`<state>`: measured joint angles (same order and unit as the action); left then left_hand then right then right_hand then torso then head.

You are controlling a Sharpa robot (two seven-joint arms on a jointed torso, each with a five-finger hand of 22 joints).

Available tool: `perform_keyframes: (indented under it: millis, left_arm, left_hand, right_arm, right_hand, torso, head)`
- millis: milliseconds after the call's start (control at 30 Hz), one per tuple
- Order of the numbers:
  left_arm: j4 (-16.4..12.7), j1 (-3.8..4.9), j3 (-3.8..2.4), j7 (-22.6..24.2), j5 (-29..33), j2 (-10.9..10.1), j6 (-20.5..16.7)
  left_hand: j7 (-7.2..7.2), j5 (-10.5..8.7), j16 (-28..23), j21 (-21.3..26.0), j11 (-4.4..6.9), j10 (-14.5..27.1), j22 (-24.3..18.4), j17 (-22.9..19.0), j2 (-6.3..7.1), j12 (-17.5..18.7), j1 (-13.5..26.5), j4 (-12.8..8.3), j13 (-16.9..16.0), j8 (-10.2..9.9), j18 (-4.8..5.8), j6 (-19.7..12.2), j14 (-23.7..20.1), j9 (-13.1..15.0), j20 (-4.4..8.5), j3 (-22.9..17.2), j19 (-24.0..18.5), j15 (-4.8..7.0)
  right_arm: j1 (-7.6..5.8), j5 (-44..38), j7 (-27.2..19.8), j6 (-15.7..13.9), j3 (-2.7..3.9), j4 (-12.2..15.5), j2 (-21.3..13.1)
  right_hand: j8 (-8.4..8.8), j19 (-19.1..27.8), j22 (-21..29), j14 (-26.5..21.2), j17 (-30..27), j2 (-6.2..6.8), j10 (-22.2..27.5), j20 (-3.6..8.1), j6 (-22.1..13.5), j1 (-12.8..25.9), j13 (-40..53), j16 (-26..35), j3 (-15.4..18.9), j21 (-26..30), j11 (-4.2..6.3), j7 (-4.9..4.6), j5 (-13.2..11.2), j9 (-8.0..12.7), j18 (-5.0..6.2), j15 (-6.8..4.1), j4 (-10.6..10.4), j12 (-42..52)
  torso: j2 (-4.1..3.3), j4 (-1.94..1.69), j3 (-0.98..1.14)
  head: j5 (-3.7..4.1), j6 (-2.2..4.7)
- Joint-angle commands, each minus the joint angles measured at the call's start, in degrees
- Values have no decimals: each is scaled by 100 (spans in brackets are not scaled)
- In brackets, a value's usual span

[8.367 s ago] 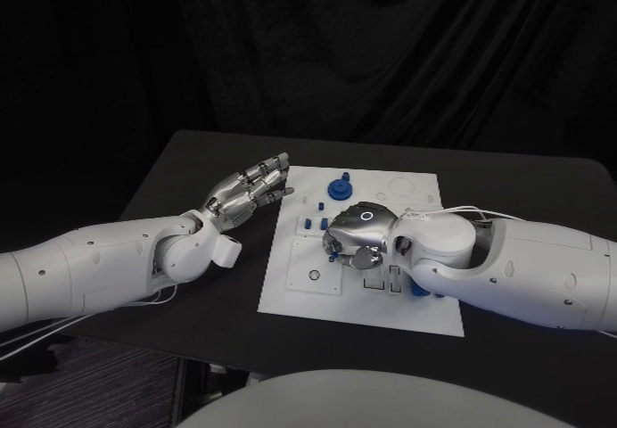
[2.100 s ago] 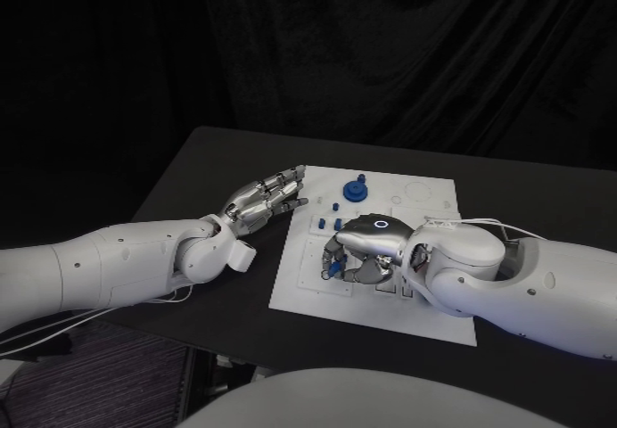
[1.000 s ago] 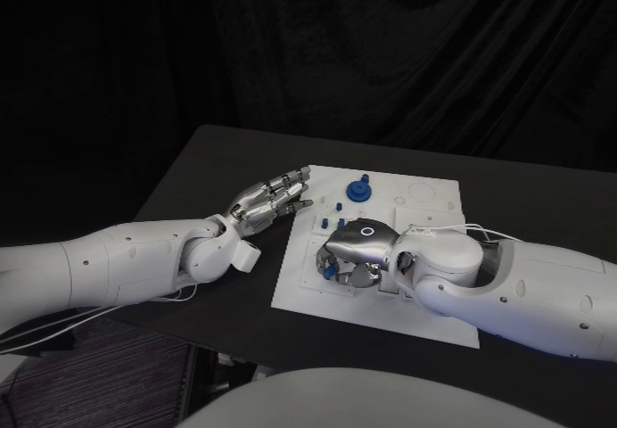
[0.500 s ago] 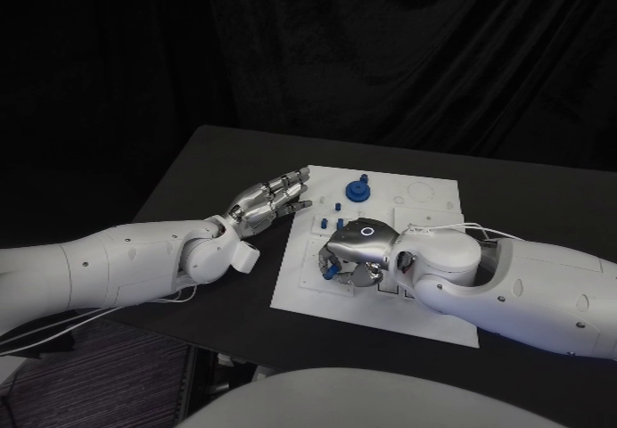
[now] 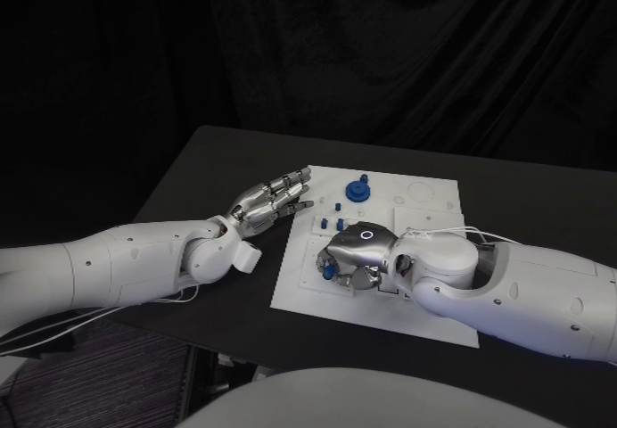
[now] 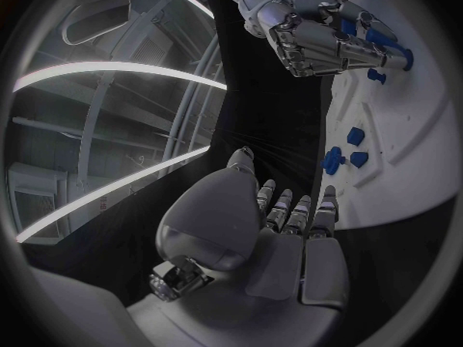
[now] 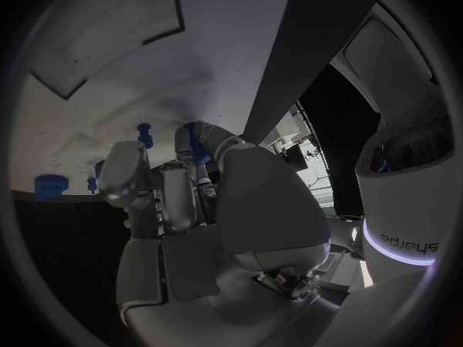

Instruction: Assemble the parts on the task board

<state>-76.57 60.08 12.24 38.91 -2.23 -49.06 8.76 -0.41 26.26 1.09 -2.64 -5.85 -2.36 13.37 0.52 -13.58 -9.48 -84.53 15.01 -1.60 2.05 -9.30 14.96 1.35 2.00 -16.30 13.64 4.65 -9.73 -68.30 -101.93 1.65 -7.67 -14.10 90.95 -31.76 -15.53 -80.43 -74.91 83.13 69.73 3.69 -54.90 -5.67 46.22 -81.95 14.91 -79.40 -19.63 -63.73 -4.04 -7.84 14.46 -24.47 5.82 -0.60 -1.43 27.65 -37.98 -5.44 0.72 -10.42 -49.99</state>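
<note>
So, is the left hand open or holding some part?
Open: the left hand lies beside the task board, fingers apart and straight, holding nothing.

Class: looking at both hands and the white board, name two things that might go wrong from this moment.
1. The right hand, curled low over the task board, grips a blue part; it might slip or seat crooked.
2. The left hand hangs open at the board's edge; it may nudge the board or the small blue parts nearby.

The one readable marking is the word "sharpa", printed in dark letters on a white robot housing [image 7: 410,208] at about 4 o'clock in the right wrist view, just above a glowing violet band; nothing else can be read
</note>
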Motion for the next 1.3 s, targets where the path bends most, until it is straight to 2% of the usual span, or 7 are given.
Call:
perform_keyframes:
  millis: [33, 367, 533, 733, 900, 1167, 1300]
  left_arm:
    - [3, -9, -5, 85, 217, 6, 98]
    - [3, -11, -6, 98, 256, -9, 87]
    - [-1, -14, -6, 127, 259, -12, 59]
    - [-6, -18, -5, 197, 163, -26, -16]
    - [1, -24, -5, 231, 93, -41, -65]
    - [4, -31, -5, 269, 64, -47, -136]
    - [3, -32, -5, 283, 62, -41, -153]
  left_hand:
    - [0, 11, -14, 29, -32, -9, 2, -5, -53, 7, -20, 19, 4, -14, -89, -31, -21, -6, 11, -18, -32, -4]
    - [7, 13, -15, 30, -29, -8, -6, -6, -44, 5, -25, 11, 4, -11, -89, -20, -22, -4, 12, -17, -34, 0]
    - [11, 8, -15, 34, -26, -10, -20, -6, -28, -6, -23, 9, 2, -6, -90, 0, -23, 0, 18, -8, -40, 8]
    - [4, -3, -32, 40, -36, -19, -50, -14, 2, -31, 7, 46, -1, 4, -104, 33, -49, 5, 104, 29, -57, 112]
    - [2, -7, -36, 42, -42, -20, -58, -16, 5, -37, 11, 55, -2, 5, -106, 40, -56, 6, 129, 36, -61, 138]
    - [-1, -106, -38, 42, -41, -29, -71, -17, 5, -63, 89, 143, -4, 12, -105, 79, -61, 10, 174, 82, -66, 173]
    - [-1, -111, -37, 41, -40, -32, -71, -17, 7, -70, 93, 146, -5, 14, -105, 87, -60, 11, 176, 86, -66, 176]
  right_arm:
    - [64, -57, 52, 106, -4, -30, 24]
    - [124, -56, 96, -47, -4, -74, -14]
    - [123, -55, 39, -480, -3, -10, -161]
    - [-32, 135, -116, -1126, 2, 222, -492]
    - [-366, 386, -116, -1399, 5, 516, -914]
    - [-947, 600, 101, -1346, 0, 1056, -1762]
    - [-1037, 730, 200, -1255, -4, 1236, -2111]
  right_hand:
    - [318, 81, -783, -28, -54, 98, 184, -33, -318, 75, -6, 53, -31, 95, -66, 64, -132, 199, -40, 92, -49, -86]
    - [1066, 516, -598, -416, -481, 210, 1780, -379, -1414, 193, -66, 270, 355, 839, -500, 323, -593, 897, 79, 467, -154, -396]
    - [1223, 643, -556, -542, -577, 220, 2376, -465, -2016, 163, -94, 278, 627, 1026, -581, 415, -718, 1260, 125, 531, -277, -330]
    - [1231, 650, -565, -564, -565, 281, 2712, -493, -2176, 7, -128, 225, 795, 1004, -616, 458, -708, 1411, 125, 552, -491, -172]
    - [1217, 632, -577, -560, -555, 301, 2768, -500, -2152, -51, -140, 205, 833, 958, -623, 467, -699, 1430, 117, 562, -584, -101]
    - [1097, 531, -623, -501, -502, 234, 2601, -482, -1791, -122, -155, 138, 882, 762, -572, 434, -719, 1395, 91, 525, -767, 203]
    - [874, 507, -626, -492, -544, 159, 2313, -426, -1036, -130, -148, 149, 926, 735, -491, 335, -730, 1243, 86, 466, -810, 512]
  torso:
    - [3, -6, -3]
    - [-2, -10, -5]
    - [-6, -13, 2]
    - [-2, -2, 3]
    - [3, 11, 6]
    - [23, 22, 7]
    - [29, 22, -5]
  head:
    - [-1, -1]
    - [-7, -1]
    - [-15, -1]
    - [-18, -1]
    - [-19, -1]
    - [31, -1]
    - [101, -1]
